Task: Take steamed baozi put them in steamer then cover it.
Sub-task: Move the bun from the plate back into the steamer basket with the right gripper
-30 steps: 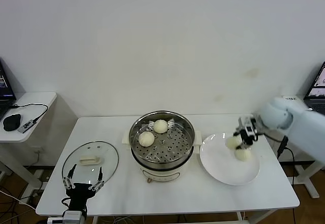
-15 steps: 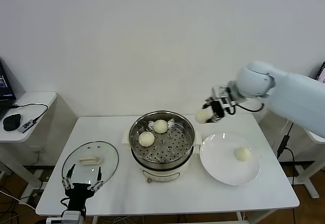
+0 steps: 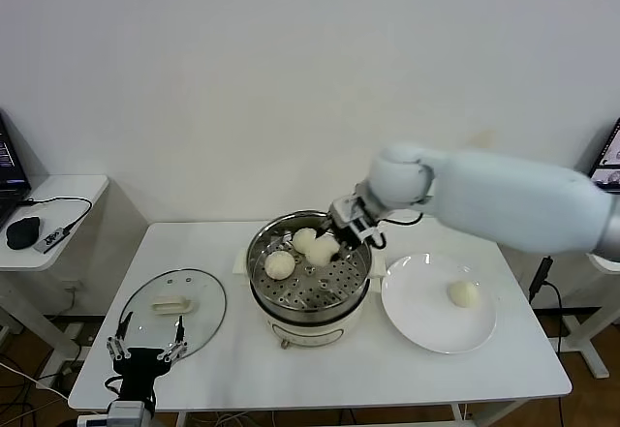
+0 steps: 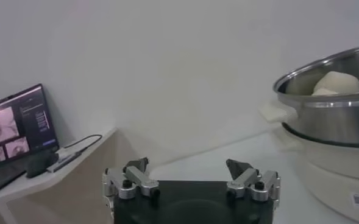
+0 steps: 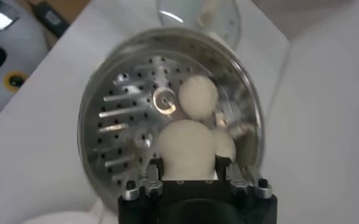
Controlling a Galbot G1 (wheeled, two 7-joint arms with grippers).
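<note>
The steel steamer (image 3: 263, 287) stands mid-table on its cream base. Two baozi lie on its perforated tray (image 5: 127, 115), one at the left (image 3: 279, 265) and one at the back (image 3: 302, 239). My right gripper (image 3: 332, 240) is shut on a third baozi (image 3: 323, 251), held just above the tray's back right; it also shows between the fingers in the right wrist view (image 5: 187, 148). A fourth baozi (image 3: 464, 293) lies on the white plate (image 3: 426, 316). The glass cover (image 3: 204, 316) lies flat left of the steamer. My left gripper (image 3: 145, 350) is open and empty near the cover's front edge.
A side table (image 3: 68, 195) with a mouse (image 3: 21, 232) and cables stands at the left, with a laptop (image 4: 14, 125) on it. The wall is close behind the table. The steamer's side handle (image 4: 275, 112) juts toward the cover.
My right gripper lifted one baozi off the plate and carried it left, to just above the steamer tray. One baozi stays on the plate. The left gripper drifted slightly.
</note>
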